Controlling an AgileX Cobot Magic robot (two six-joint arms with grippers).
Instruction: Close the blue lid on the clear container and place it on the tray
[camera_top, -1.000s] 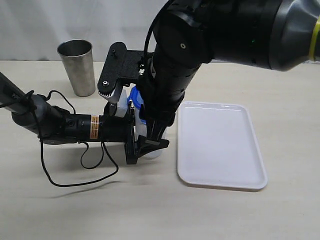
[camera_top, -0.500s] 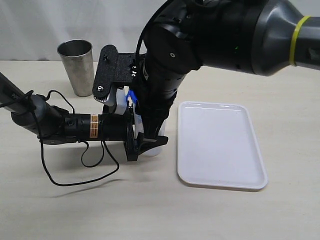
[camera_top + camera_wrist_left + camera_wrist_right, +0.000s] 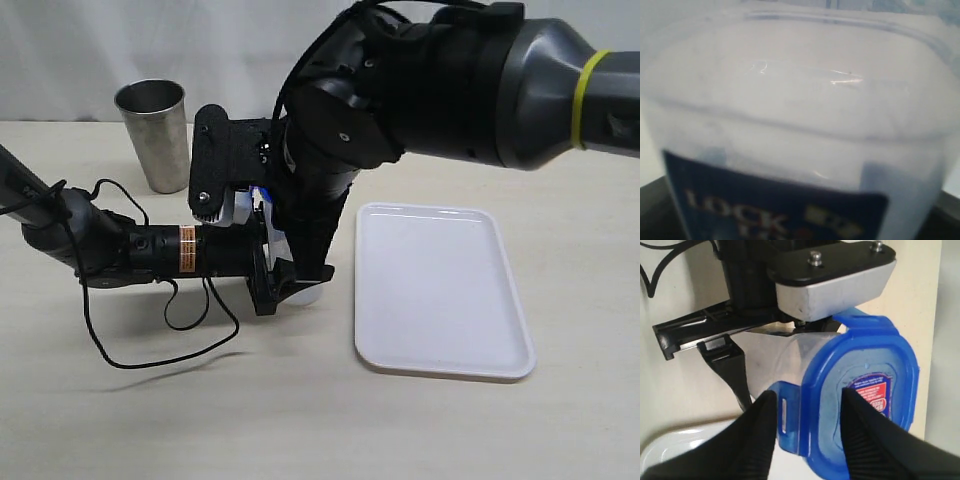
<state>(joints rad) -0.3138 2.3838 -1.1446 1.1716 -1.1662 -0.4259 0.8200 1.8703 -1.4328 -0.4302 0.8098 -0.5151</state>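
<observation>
Clamping the clear container (image 3: 800, 125) upright from the side with the left gripper (image 3: 283, 285), on the worktop (image 3: 300, 420) just beside the tray's (image 3: 440, 290) left edge, not on it. Capped with the blue lid (image 3: 880, 355), sticker face up. Reaching down over that lid with the right gripper (image 3: 807, 405); cannot tell whether gripping or merely pressing.

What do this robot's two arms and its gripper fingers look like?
The left arm is slim and black, with an orange label band and a loose black cable looping off it. The right arm is bulkier, glossy black and grey, with a yellow ring. The right gripper has ridged black fingers.
</observation>
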